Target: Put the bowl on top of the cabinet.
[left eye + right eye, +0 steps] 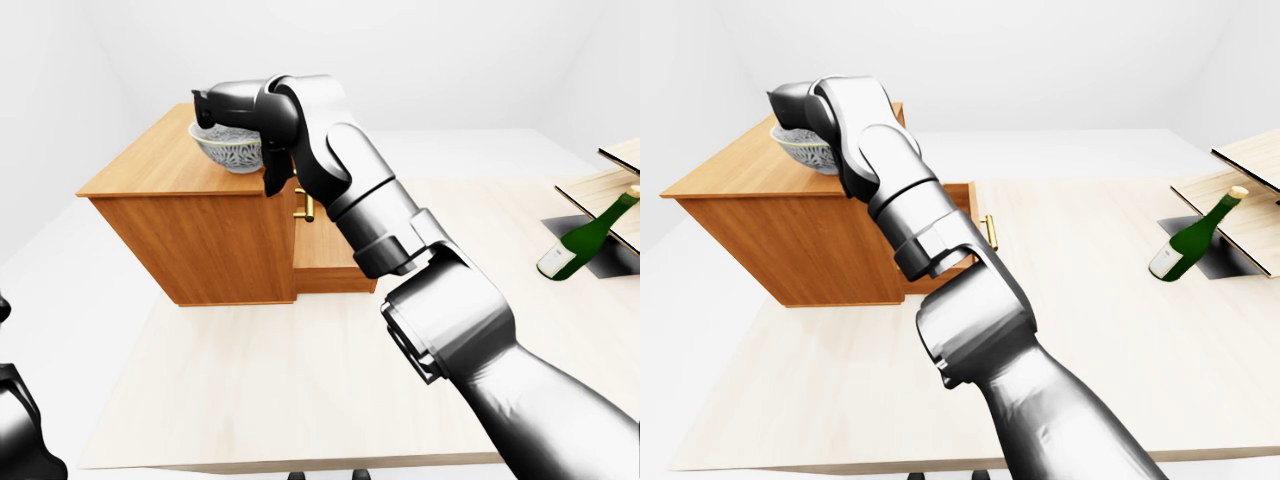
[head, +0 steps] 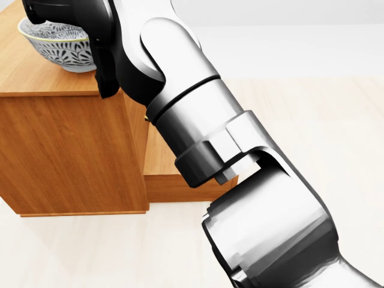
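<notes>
The right hand [image 1: 215, 108] is seen stretched out at the far end of the right arm [image 1: 360, 205], which crosses the left-eye view from lower right to upper left. The hand is placed directly over the bowl [image 1: 230, 152], with dark fingers [image 1: 272, 172] hanging down past the bowl's right side. Whether the fingers are clenched round the bowl's rim or merely stand about it cannot be told, since the wrist hides the contact.

The bowl, patterned in blue-grey and white, is found just beneath the hand, upright, resting on the top of the wooden cabinet [image 1: 200, 235]. It is set near the cabinet top's right edge. Below and to the right of the hand, a drawer [image 1: 325, 250] is seen pulled out of the cabinet, with a brass handle [image 1: 989, 230] on its face.

The cabinet is carried by a pale wooden counter [image 1: 280, 380]. Well apart from the hand, toward the right of the eye views, a green bottle [image 1: 1192, 238] is seen tilted against a light wooden rack [image 1: 1240, 195].

Of the left hand [image 1: 20, 420], only a dark part is shown at the lower left corner of the left-eye view; its state cannot be told.
</notes>
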You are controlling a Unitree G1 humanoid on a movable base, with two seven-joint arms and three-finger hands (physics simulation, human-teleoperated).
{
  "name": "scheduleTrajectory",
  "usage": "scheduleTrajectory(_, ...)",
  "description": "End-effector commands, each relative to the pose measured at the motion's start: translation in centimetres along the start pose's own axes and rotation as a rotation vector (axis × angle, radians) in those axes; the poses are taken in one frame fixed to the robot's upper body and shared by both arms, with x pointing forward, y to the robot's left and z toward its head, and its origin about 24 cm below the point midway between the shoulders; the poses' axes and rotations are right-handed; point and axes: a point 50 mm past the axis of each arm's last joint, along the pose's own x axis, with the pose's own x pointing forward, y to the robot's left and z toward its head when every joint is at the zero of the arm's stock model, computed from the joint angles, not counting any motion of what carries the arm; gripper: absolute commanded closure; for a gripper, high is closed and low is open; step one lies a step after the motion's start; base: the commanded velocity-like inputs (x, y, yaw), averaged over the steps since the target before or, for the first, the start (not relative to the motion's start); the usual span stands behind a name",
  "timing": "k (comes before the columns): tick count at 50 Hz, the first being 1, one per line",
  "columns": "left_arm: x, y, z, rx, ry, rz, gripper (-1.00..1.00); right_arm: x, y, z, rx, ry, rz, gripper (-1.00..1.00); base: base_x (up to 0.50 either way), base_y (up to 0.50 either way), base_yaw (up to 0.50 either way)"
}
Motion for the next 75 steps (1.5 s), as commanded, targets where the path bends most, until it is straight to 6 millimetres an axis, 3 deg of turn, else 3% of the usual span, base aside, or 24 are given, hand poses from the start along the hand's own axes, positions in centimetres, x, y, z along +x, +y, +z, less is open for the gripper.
scheduleTrajectory(1, -0.1, -0.1, -0.1, 0.000, 0.003, -0.008, -1.00, 0.1, 0.4, -0.3, -0.007, 0.015, 0.005, -1.00, 0.00, 0.00, 0.00)
scheduleTrajectory(10, -0.3, -0.3, -0.1, -0.006, 0.004, -0.014, -1.00, 0.2, 1.1, -0.5, 0.000, 0.012, 0.013, -1.00, 0.00, 0.00, 0.00)
scheduleTrajectory(20, -0.1, -0.3, 0.1, -0.016, -0.002, -0.009, -1.00, -0.2, 0.3, -0.3, 0.018, -0.011, -0.021, -1.00, 0.00, 0.00, 0.00)
scheduleTrajectory(33, -0.2, -0.5, 0.3, -0.019, -0.004, -0.015, -1.00, -3.5, -4.2, -0.4, -0.046, -0.019, -0.236, -1.00, 0.00, 0.00, 0.00)
scheduleTrajectory(50, -0.3, -0.6, 0.2, -0.019, -0.003, -0.020, -1.00, -7.3, -6.1, -2.8, -0.082, 0.044, -0.430, -1.00, 0.00, 0.00, 0.00)
scheduleTrajectory(59, -0.4, -0.7, 0.2, -0.018, -0.003, -0.022, -1.00, -7.4, -3.4, -5.5, -0.019, 0.071, -0.407, -1.00, 0.00, 0.00, 0.00)
scheduleTrajectory(67, -0.5, -0.5, 0.1, -0.010, 0.001, -0.020, -1.00, -8.4, -2.2, -7.1, 0.005, 0.091, -0.428, -1.00, 0.00, 0.00, 0.00)
scheduleTrajectory(75, -0.6, -0.4, -0.1, -0.003, 0.004, -0.023, -1.00, -9.8, -1.0, -7.3, -0.024, 0.110, -0.478, -1.00, 0.00, 0.00, 0.00)
